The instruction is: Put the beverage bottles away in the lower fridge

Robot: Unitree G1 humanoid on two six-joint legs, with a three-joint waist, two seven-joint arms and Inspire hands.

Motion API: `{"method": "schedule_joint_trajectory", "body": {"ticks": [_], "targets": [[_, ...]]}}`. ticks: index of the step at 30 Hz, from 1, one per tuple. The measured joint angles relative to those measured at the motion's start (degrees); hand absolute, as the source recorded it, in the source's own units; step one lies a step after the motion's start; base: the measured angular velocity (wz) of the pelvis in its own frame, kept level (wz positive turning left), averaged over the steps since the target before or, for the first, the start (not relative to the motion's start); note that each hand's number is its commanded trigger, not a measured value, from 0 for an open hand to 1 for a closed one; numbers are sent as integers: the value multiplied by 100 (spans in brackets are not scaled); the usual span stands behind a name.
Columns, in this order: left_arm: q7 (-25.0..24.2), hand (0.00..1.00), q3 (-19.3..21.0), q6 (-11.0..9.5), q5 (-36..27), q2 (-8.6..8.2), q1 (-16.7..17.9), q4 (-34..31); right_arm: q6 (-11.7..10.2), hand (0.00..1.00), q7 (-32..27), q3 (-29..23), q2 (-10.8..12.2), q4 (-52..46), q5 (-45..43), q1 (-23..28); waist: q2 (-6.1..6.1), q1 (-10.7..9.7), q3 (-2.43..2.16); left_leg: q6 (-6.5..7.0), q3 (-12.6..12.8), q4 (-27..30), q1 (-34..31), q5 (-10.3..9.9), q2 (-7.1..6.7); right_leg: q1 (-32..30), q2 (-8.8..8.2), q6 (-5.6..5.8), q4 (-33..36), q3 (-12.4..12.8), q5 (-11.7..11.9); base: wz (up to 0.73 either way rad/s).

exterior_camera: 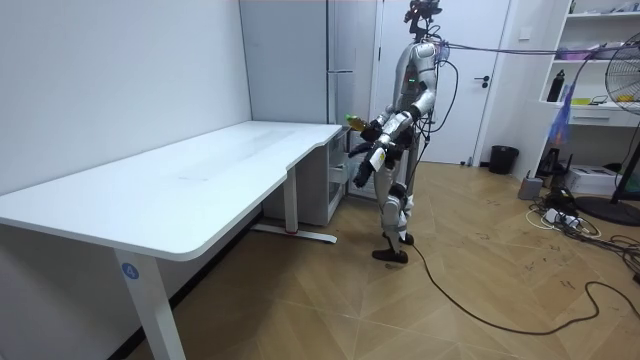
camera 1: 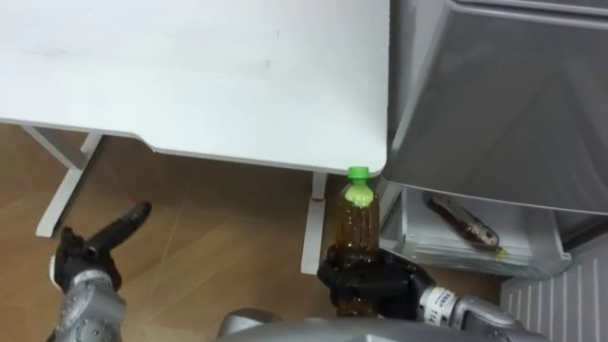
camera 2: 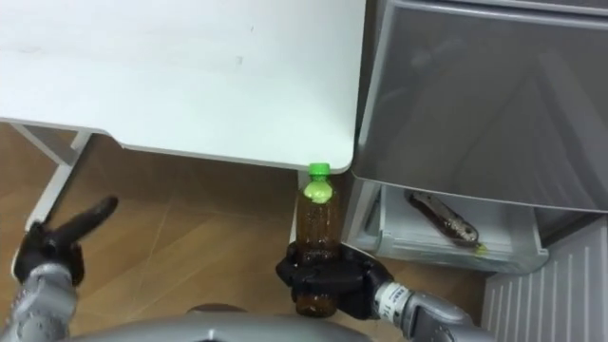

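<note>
With your right hand [camera 1: 399,287] curled round the bottle [camera 1: 358,223], swing it to three o'clock into the drawer [camera 1: 527,233].

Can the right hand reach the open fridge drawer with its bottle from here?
Probably yes. The right hand holds the bottle tilted forward just beside the open drawer, with nothing between them. A second bottle lies inside, but there seems to be room beside it.

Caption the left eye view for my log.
Right hand holds a bottle tilted forward before the open fridge drawer, where a second bottle lies; left hand open, moving.
</note>
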Motion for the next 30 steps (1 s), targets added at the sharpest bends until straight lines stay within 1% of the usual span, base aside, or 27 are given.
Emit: {"method": "schedule_joint_trajectory", "body": {"ticks": [2, 3, 5, 6, 7, 8, 10, 11, 12, 13, 15, 18, 20, 22, 23, 25, 26, 28, 30], "targets": [[-6, 0, -140, 12, -22, -9, 84, 282, 1, 100, -111, 33, -24, 1, 171, -1, -30, 17, 3, 0, -6, 14, -38, 0, 0, -14, 5, -8, -53, -6, 13, 2], [-21, 0, -235, 14, -28, -10, 119, 520, 0, 100, -177, 48, -28, 1, 269, -16, -31, 14, 3, 1, -11, 14, -59, 0, -1, -16, 6, -8, -56, -16, 18, 0], [-88, 0, -290, 14, -26, -10, 147, 1063, 1, 100, -296, 60, -21, 0, 341, -60, -18, 25, 2, -1, -5, -3, -65, -1, 7, -20, 9, -8, -53, -22, 18, 0], [-147, 0, -334, 18, -29, -9, 140, 1455, -1, 100, -325, 97, -20, -2, 451, -74, -13, 11, 1, -4, -5, -19, -55, -3, 12, -19, 15, -8, -58, -27, 18, 0], [-189, 0, -401, 35, -140, -9, 204, 1723, -1, 100, -340, 160, -39, -2, 595, -75, -10, 10, 2, -14, -5, -25, -46, -9, 18, -19, 24, -8, -60, -22, 18, 0], [-235, 0, -421, 62, -197, -9, 248, 1822, -1, 100, -340, 195, -56, -2, 656, -75, -6, 12, 3, -19, -5, -31, -46, -12, 18, -20, 27, -8, -60, -24, 18, 0], [-518, 0, -430, 212, -245, -7, 303, 2415, 71, 100, -346, 221, -66, 4, 832, -74, 16, 8, 4, -23, 13, -52, -35, -16, 23, -14, 30, -8, -58, -49, 18, 0], [-591, 0, -433, 247, -243, -7, 325, 2549, 72, 100, -346, 221, -67, 5, 840, -75, 27, 6, 6, -25, 14, -56, -30, -18, 24, -12, 32, -8, -56, -49, 18, 0], [-745, 0, -456, 316, -224, -6, 344, 2833, 73, 100, -346, 221, -67, 18, 842, -75, 48, -5, 7, -23, 13, -52, -34, -27, 28, -10, 32, -8, -51, -67, 18, 4], [-879, 0, -482, 413, -145, -2, 339, 3113, 94, 100, -348, 215, -71, 25, 840, -74, 70, -27, 6, -22, 3, -39, -78, -49, 28, -22, 31, -8, -51, -99, 18, 6], [-1081, 0, -595, 519, 117, -1, 329, 3401, 140, 100, -358, 227, -92, 25, 840, -71, 106, -29, 15, -18, -8, 7, -115, -75, 25, -22, 32, -8, -50, -105, 17, 2], [-1402, 0, -852, 652, 493, 2, 295, 3617, 176, 100, -360, 278, -150, 25, 844, -74, 126, -32, 11, -17, -16, 33, -175, -74, 20, -33, 27, -7, -51, -101, 17, 2], [-1567, 0, -1003, 747, 848, 10, 231, 3614, 177, 100, -358, 339, -157, 151, 864, -112, 116, -61, 15, -15, -13, 71, -200, -75, 22, -25, 25, -7, -51, -121, 17, 10], [-1741, 0, -1203, 840, 1402, 13, 107, 3614, 181, 100, -392, 469, -153, 441, 871, -274, 108, -145, 17, -14, -14, 117, -240, -78, 26, -35, 26, -7, -45, -132, 17, 7], [-1773, 0, -1267, 861, 1521, 16, 63, 3609, 181, 100, -403, 491, -159, 487, 871, -291, 103, -172, 19, -14, -15, 129, -253, -79, 23, -38, 27, -7, -46, -125, 17, 3], [-1912, 0, -1452, 891, 2166, 16, -87, 3589, 187, 100, -427, 495, -184, 499, 869, -260, 98, -330, 18, -8, -50, 194, -322, -95, 14, -59, 28, -8, -46, -135, 16, 6], [-1931, 0, -1487, 901, 2338, 16, -123, 3591, 187, 100, -432, 492, -189, 499, 869, -260, 93, -356, 14, -8, -54, 194, -331, -94, 6, -66, 27, -8, -47, -134, 16, 0], [-1941, 0, -1583, 920, 2830, 15, -218, 3581, 186, 100, -450, 467, -193, 583, 891, -272, 65, -484, -13, -7, -51, 197, -325, -93, -8, -65, 27, -8, -49, -117, 16, -2], [-1947, 0, -1652, 925, 3046, 1, -276, 3582, 185, 100, -456, 428, -191, 726, 942, -292, 44, -503, -15, -6, -19, 187, -294, -94, 11, -57, 29, -8, -49, -74, 16, -8]]}}
